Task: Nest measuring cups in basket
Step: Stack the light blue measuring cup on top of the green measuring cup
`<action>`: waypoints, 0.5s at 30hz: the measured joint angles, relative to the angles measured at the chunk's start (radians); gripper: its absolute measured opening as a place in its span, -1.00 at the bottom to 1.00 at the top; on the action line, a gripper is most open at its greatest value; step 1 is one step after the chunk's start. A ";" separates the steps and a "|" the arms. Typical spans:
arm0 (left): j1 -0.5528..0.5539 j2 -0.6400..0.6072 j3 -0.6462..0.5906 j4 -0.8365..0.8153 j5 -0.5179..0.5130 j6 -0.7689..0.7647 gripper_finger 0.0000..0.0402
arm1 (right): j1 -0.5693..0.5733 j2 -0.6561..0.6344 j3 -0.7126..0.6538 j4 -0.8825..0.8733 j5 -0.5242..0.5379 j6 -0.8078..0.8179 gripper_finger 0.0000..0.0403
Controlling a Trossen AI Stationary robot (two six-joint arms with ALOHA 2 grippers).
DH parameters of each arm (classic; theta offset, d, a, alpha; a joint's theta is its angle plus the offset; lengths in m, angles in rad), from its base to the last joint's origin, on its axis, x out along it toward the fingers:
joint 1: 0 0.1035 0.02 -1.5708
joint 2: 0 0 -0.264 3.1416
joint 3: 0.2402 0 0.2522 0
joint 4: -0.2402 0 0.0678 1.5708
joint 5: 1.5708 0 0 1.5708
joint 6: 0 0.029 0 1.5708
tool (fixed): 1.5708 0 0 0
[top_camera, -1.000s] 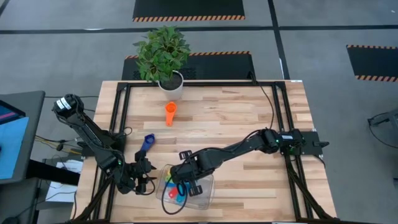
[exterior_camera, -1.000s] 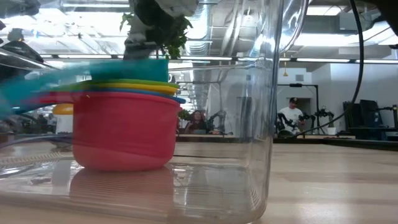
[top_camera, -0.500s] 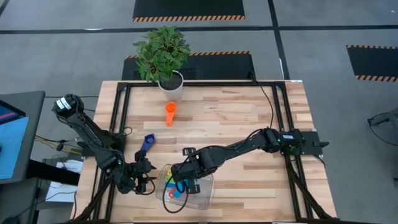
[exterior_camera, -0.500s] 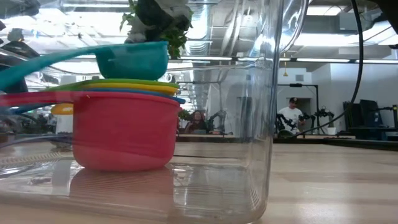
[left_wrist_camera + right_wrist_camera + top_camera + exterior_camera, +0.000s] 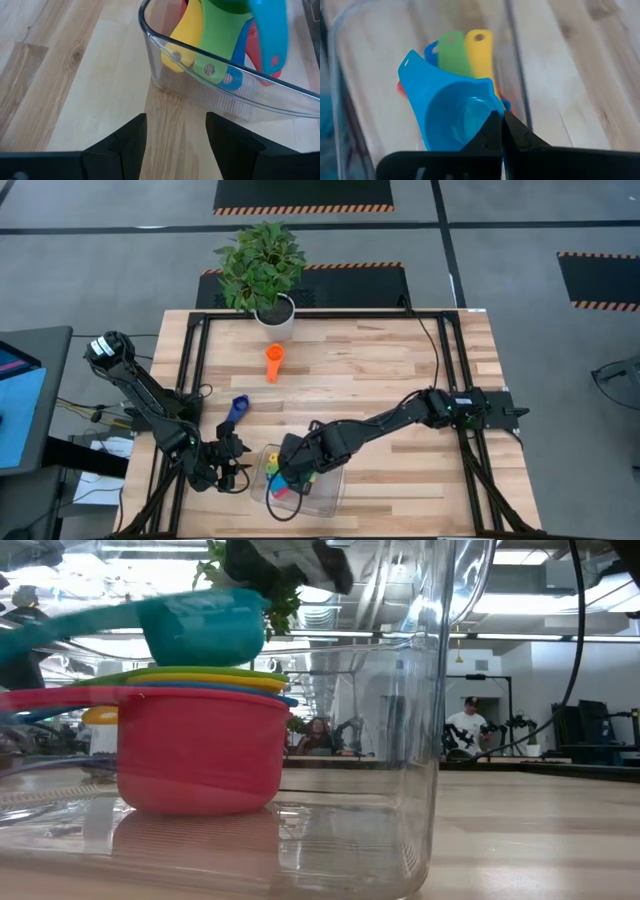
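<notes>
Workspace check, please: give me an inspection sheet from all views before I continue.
Surface: wooden table, bare boards.
Job's things: clear basket holds stacked red, blue, yellow and green cups; light blue cup held just above the stack; orange cup and dark blue cup lie loose on the table.
Clutter: potted plant at the far edge.
Grippers: right gripper shut on the light blue cup's rim; left gripper open, beside the basket.
Cables: black cable along the right frame.
Surroundings: people seated in the background.
</notes>
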 joint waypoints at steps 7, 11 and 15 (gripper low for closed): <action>0.000 0.000 0.000 -0.001 0.003 0.000 -0.04 | 0.027 0.001 -0.012 -0.034 0.071 0.234 -0.97; 0.000 0.000 0.000 -0.001 0.008 0.000 -0.04 | 0.049 0.001 -0.013 -0.037 0.112 0.334 -0.97; 0.000 0.000 0.000 -0.001 0.008 0.000 -0.04 | 0.068 0.001 -0.013 -0.038 0.129 0.422 -0.90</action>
